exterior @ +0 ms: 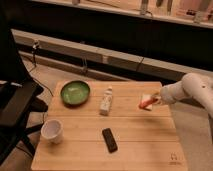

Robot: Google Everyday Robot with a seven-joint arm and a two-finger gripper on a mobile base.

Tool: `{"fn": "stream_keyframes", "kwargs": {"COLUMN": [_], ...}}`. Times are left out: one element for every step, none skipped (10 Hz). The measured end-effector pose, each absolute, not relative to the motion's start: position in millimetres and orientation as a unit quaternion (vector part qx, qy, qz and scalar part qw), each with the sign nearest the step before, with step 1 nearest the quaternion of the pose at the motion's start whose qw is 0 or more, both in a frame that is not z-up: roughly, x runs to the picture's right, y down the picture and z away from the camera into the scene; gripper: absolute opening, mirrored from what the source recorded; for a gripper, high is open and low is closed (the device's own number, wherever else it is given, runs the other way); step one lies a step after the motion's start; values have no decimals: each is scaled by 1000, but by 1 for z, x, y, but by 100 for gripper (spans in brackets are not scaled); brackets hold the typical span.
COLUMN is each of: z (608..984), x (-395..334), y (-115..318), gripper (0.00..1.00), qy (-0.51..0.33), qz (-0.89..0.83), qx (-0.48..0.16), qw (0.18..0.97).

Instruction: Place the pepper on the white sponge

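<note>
The pepper [145, 104] is a small red-orange chili held at the tip of my gripper [151, 102], well above the right part of the wooden table [140, 145]. The arm reaches in from the right edge of the view. The white sponge [146, 96] shows as a small pale block right behind the pepper, partly hidden by the gripper. I cannot tell whether the pepper touches the sponge.
A green bowl [75, 92] sits at the back left, a white bottle [106, 101] at the middle, a white cup [52, 131] at the front left and a black remote [109, 139] at the front middle. A black chair [15, 107] stands left of the table.
</note>
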State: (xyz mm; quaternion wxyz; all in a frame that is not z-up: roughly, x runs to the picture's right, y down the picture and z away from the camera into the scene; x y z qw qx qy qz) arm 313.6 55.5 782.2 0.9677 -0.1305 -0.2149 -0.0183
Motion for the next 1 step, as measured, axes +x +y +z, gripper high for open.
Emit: {"fn": "stream_keyframes", "kwargs": {"z": [781], "x": [313], "y": [58], "gripper": [0], "qy": [-212], "qz": [-24], "qx": [-135], "qw": [968]}}
